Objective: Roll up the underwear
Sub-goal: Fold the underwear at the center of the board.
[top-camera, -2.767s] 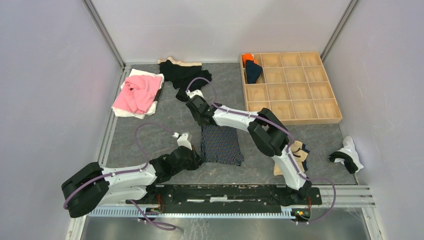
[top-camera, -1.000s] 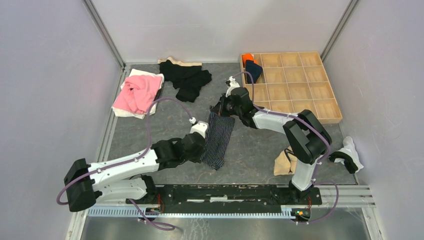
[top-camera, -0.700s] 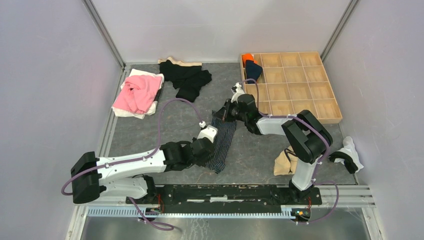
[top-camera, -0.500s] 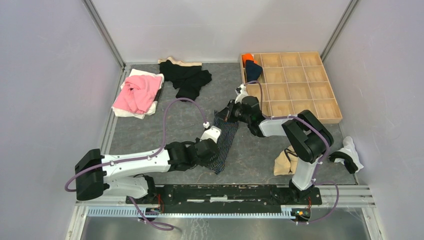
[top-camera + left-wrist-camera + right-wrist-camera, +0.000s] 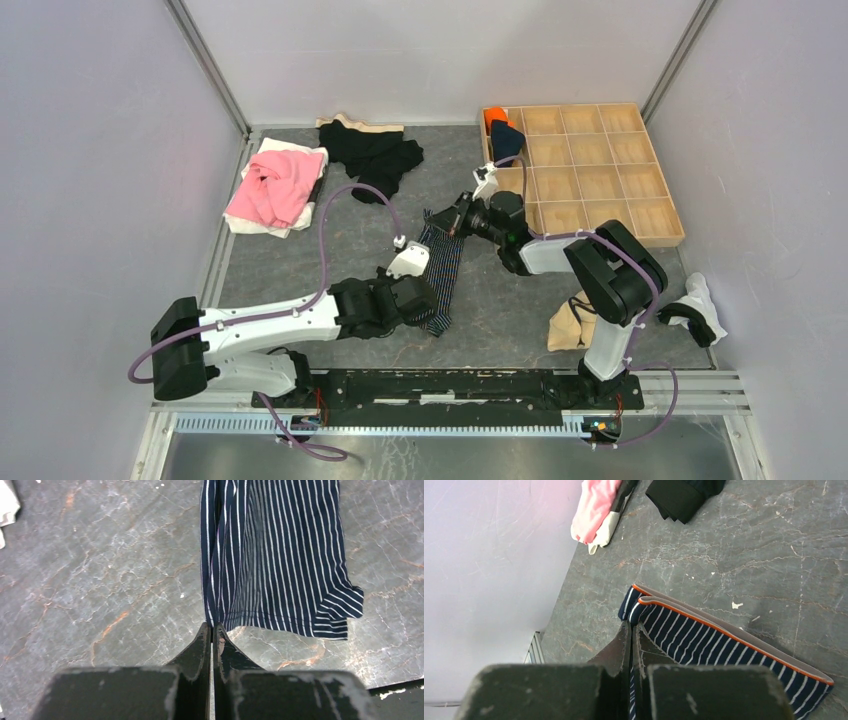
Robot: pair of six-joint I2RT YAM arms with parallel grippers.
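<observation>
— Lying under everything, what is the big grey surface?

— A stone-patterned table [image 5: 300,262], walled by pale panels. Two robot arms reach out over it from the near edge.

— And the wooden piece at the far right?

— A compartment tray [image 5: 610,241]. Its far-left cells hold an orange cloth [image 5: 496,117] and a dark navy cloth [image 5: 508,138].

— The clothes at the far left?

— A pink garment [image 5: 272,186] lies bunched on a white cloth [image 5: 290,150]. Just beside it is a heap of black garments [image 5: 375,155].

— Where is the underwear?

— The navy striped briefs [image 5: 442,270] hang above mid-table, held up by one side edge between the two grippers. The left gripper [image 5: 210,628] is clenched on a corner of the hem at the near end, fingers pressed together. The right gripper [image 5: 631,626] is clenched on the orange-edged waistband at the far end, near the tray's near-left corner.

— Anything smaller?

— White briefs with black trim [image 5: 695,310] sit crumpled at the table's right edge, well apart from the navy pair. A tan cloth [image 5: 567,325] lies beside the right arm's base.
</observation>
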